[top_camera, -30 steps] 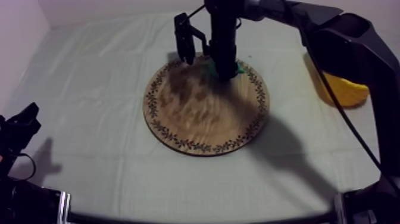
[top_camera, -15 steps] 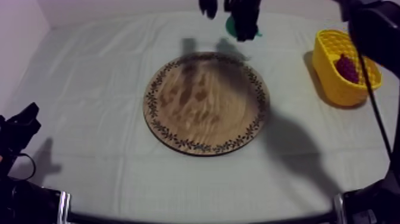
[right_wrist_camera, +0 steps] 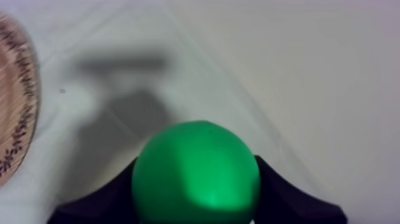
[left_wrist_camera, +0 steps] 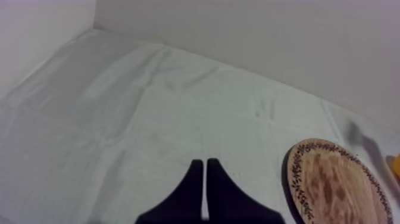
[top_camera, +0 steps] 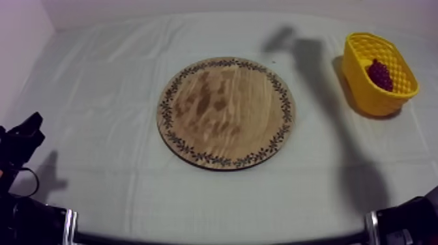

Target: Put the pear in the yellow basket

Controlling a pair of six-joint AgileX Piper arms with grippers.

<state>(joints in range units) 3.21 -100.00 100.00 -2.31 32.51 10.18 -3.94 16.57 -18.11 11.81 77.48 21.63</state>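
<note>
A green pear [right_wrist_camera: 196,173] sits between the black fingers [right_wrist_camera: 280,187] of my right gripper [right_wrist_camera: 199,192], which is shut on it. It hangs above the grey-white cloth, just off the rim of the wooden board [right_wrist_camera: 15,107]. From above, the round wooden board [top_camera: 225,112] lies bare at the table's middle. The yellow basket [top_camera: 362,91] stands at the far right with a bunch of grapes [top_camera: 380,73] inside. My left gripper [top_camera: 25,135] rests at the lower left. In its own wrist view the left gripper [left_wrist_camera: 204,179] is shut on nothing, above the cloth and beside the board [left_wrist_camera: 333,184].
A shadow of the right arm [top_camera: 296,49] falls on the cloth between the board and the basket. Black arm bases sit at the near corners [top_camera: 404,225]. A wall runs behind the table's far edge [left_wrist_camera: 250,42].
My right arm lifted the pear off the board, rose toward the far side and left the top view. The basket came out from behind it. The left arm has not moved.
</note>
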